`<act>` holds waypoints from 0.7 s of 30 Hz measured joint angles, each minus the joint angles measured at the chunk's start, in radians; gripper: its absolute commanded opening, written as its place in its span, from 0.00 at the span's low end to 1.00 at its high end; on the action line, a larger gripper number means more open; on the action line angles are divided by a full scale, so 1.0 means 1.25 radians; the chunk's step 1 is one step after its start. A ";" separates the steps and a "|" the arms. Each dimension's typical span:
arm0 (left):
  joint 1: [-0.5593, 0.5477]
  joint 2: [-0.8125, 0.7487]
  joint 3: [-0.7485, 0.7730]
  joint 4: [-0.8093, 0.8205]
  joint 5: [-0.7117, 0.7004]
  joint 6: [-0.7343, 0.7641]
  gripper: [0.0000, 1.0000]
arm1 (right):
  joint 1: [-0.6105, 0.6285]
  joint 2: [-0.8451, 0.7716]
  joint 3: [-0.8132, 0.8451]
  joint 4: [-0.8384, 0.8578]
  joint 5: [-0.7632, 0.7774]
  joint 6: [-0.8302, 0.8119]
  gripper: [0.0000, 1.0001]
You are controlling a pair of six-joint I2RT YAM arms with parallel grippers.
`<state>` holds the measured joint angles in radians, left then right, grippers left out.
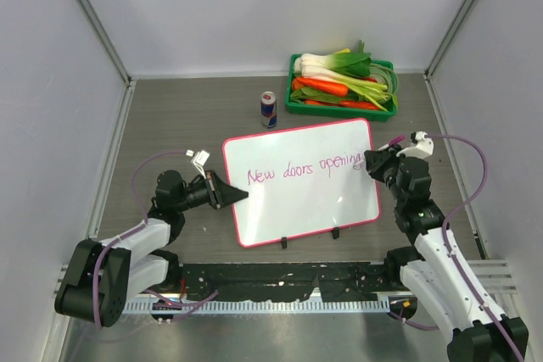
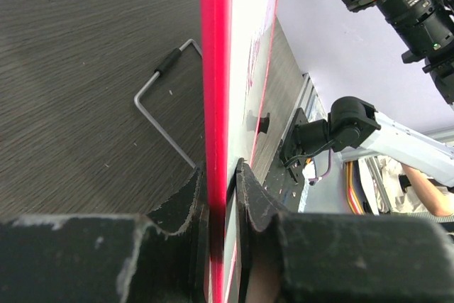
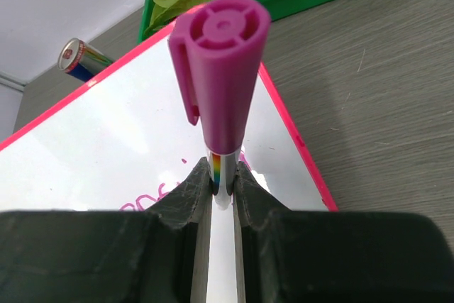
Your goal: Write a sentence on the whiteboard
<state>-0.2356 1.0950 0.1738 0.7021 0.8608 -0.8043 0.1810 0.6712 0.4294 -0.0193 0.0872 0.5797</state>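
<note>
The whiteboard (image 1: pixel 305 201), white with a thin pink-red frame and two black feet, lies tilted in the middle of the table. The sentence (image 1: pixel 307 168) in pink-magenta cursive reads "New doors opening" across it. My left gripper (image 1: pixel 240 196) is shut on the whiteboard's left edge; the left wrist view shows the red frame (image 2: pixel 216 90) pinched between the jaws. My right gripper (image 1: pixel 371 161) is shut on a marker with a purple cap (image 3: pixel 220 69), at the board's right end by the last letters. The whiteboard (image 3: pixel 113 154) fills the right wrist view below the marker.
A green tray (image 1: pixel 293 106) of toy vegetables stands at the back right. A small can (image 1: pixel 269 108) stands upright just behind the board. A bent wire stand (image 2: pixel 159 101) lies under the board. Grey walls close in on the sides and back.
</note>
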 measured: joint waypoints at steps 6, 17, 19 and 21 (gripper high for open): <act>0.000 0.000 0.000 -0.001 0.000 0.000 0.00 | 0.000 -0.020 0.036 -0.021 0.000 0.000 0.01; 0.000 0.000 0.000 -0.001 0.000 0.000 0.00 | 0.000 -0.020 0.058 -0.059 0.015 -0.023 0.01; 0.000 0.000 0.000 -0.001 0.000 0.000 0.00 | 0.000 -0.020 0.067 -0.065 0.025 -0.030 0.01; 0.000 0.000 0.000 -0.001 0.000 0.000 0.00 | 0.000 -0.020 0.074 -0.067 0.036 -0.038 0.01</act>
<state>-0.2356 1.0946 0.1738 0.7013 0.8608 -0.8043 0.1810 0.6456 0.5217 -0.1024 0.1322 0.5327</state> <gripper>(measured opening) 0.166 0.189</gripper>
